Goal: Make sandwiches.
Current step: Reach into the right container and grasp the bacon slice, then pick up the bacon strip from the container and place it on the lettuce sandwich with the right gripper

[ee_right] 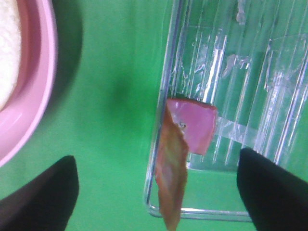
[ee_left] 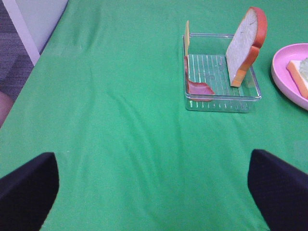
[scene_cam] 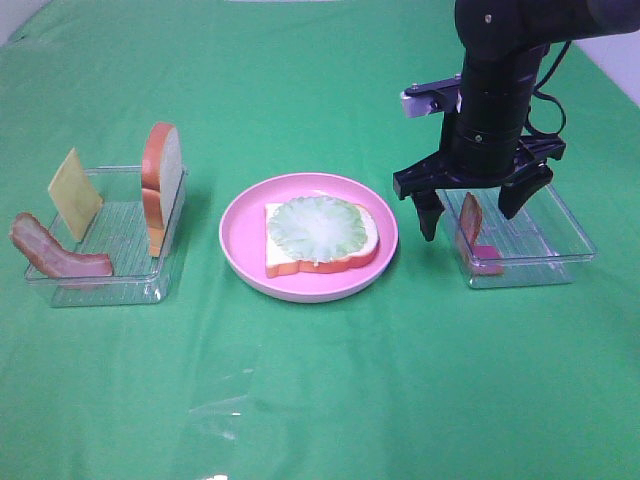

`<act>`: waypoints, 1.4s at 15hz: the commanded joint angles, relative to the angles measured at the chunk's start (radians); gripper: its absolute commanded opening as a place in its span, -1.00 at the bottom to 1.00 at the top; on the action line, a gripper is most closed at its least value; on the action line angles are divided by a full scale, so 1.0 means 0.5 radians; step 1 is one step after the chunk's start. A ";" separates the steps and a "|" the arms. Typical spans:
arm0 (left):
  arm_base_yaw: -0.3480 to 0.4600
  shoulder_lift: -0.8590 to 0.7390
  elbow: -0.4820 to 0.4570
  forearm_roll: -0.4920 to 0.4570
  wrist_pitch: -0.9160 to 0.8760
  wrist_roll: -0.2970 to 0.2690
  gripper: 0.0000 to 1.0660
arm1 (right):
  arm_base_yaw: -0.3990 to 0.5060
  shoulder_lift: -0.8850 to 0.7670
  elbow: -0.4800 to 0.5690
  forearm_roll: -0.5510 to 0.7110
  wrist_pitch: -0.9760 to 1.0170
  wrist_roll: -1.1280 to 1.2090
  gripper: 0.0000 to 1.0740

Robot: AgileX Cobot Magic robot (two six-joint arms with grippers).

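Pink plate (scene_cam: 240, 235): lettuce (scene_cam: 318, 228), slice (scene_cam: 369, 238). Left tray (scene_cam: 110, 290): cheese (scene_cam: 74, 193), bacon (scene_cam: 50, 255), bread (scene_cam: 163, 185). Right tray (scene_cam: 560, 235): bacon strip (scene_cam: 470, 222), right gripper (scene_cam: 475, 205) spread; left gripper (ee_left: 154, 197) spread.

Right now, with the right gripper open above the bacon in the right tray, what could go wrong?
1. The right gripper straddles the tray wall on the plate's side: one finger hangs over the cloth outside, the other over the tray. Closing may pinch the wall together with the bacon, or drag the tray.
2. The bacon stands on edge, leaning on that wall. A finger's touch may knock it flat, or out onto the cloth.
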 commanded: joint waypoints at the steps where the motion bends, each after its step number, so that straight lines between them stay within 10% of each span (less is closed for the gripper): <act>1: 0.010 -0.006 0.004 0.000 -0.006 0.008 0.88 | -0.002 0.004 0.010 -0.032 -0.030 0.020 0.23; 5: 0.010 -0.006 0.004 0.000 -0.006 0.008 0.88 | -0.002 0.004 0.010 -0.130 -0.038 0.074 -1.00; 16: 0.010 -0.006 0.004 0.000 -0.006 0.008 0.88 | -0.002 -0.084 -0.006 -0.126 0.012 -0.104 -1.00; 21: 0.010 -0.006 0.004 0.000 -0.006 0.008 0.88 | 0.002 -0.338 -0.452 -0.098 0.360 -0.198 -1.00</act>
